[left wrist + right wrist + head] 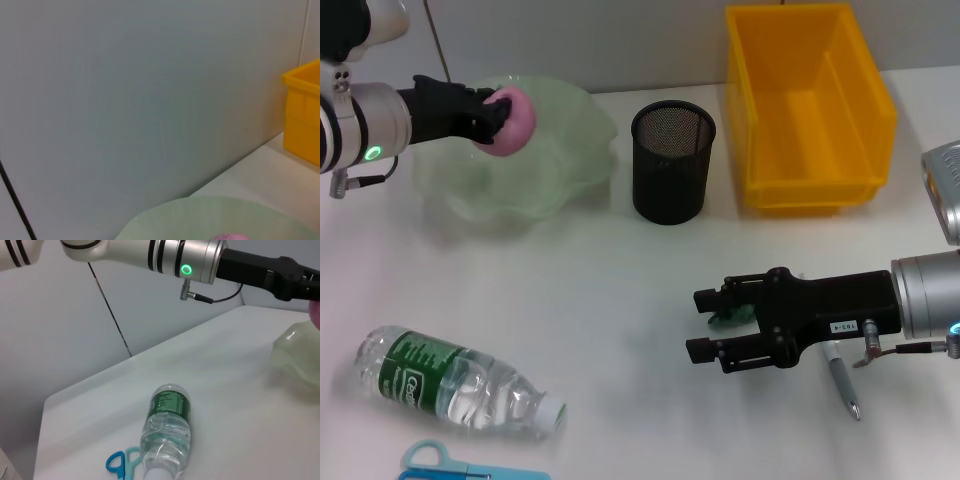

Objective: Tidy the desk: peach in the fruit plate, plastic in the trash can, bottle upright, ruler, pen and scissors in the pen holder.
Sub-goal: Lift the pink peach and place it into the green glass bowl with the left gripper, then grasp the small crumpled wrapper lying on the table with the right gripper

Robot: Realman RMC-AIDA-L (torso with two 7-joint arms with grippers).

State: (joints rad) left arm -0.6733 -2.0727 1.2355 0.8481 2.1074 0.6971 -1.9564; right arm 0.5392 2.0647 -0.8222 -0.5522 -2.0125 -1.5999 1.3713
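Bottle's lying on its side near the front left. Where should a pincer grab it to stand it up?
Grip the bottle across its labelled body, coming from above. It lies flat with its cap toward the right, so the round sides are exposed, and the scissors lie close in front.

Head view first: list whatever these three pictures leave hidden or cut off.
- Scissors: head view's lower edge cuts off the blades.
- Green scrap: the right gripper covers most of it.
- Pen: middle hidden under the right arm.
- Peach: partly covered by the left gripper; only a sliver shows in the left wrist view.
- Ruler: in no view.
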